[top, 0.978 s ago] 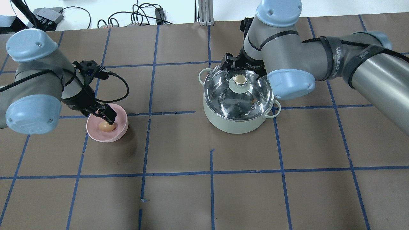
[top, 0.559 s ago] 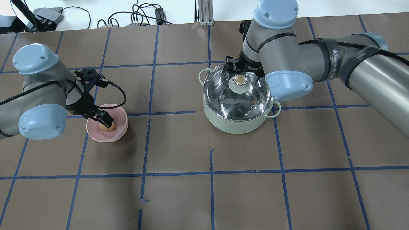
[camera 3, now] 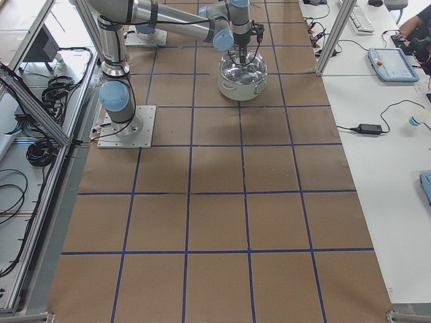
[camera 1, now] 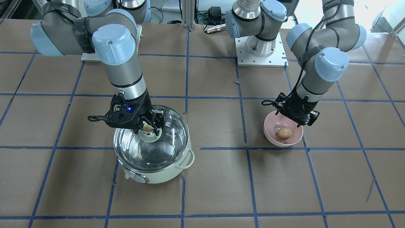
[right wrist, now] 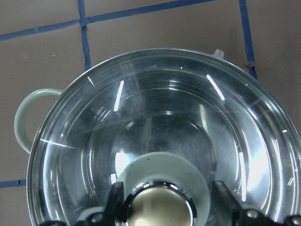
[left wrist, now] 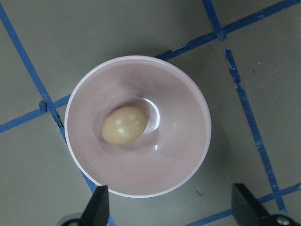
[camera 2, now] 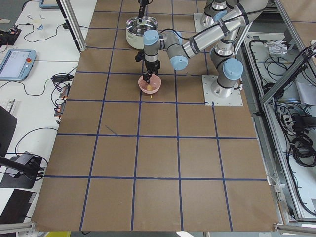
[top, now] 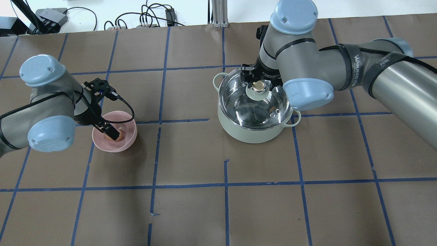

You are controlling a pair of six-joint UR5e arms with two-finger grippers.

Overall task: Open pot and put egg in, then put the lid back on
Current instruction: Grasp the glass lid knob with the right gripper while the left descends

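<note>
Lid grab up first: straddling the knob (right wrist: 160, 212) w/ right gripper (right wrist: 167, 202), jaws apart.
Centred on that knob, one finger each side, contact not clear; glass lid (right wrist: 164, 117) seated on mint pot (top: 252, 131), so not opened yet. Over at pink bowl (left wrist: 207, 127): egg (left wrist: 124, 125) in the bottom, beyond left gripper (left wrist: 171, 205), jaws wide apart, offset twd one finger. Long axis approx along the closing line, so prob. an end-on pinch unless wrist turned. Far nearer L arm than R. Mostly hidden under fingers in overhead view; in full in front-facing and L wrist views.
</note>
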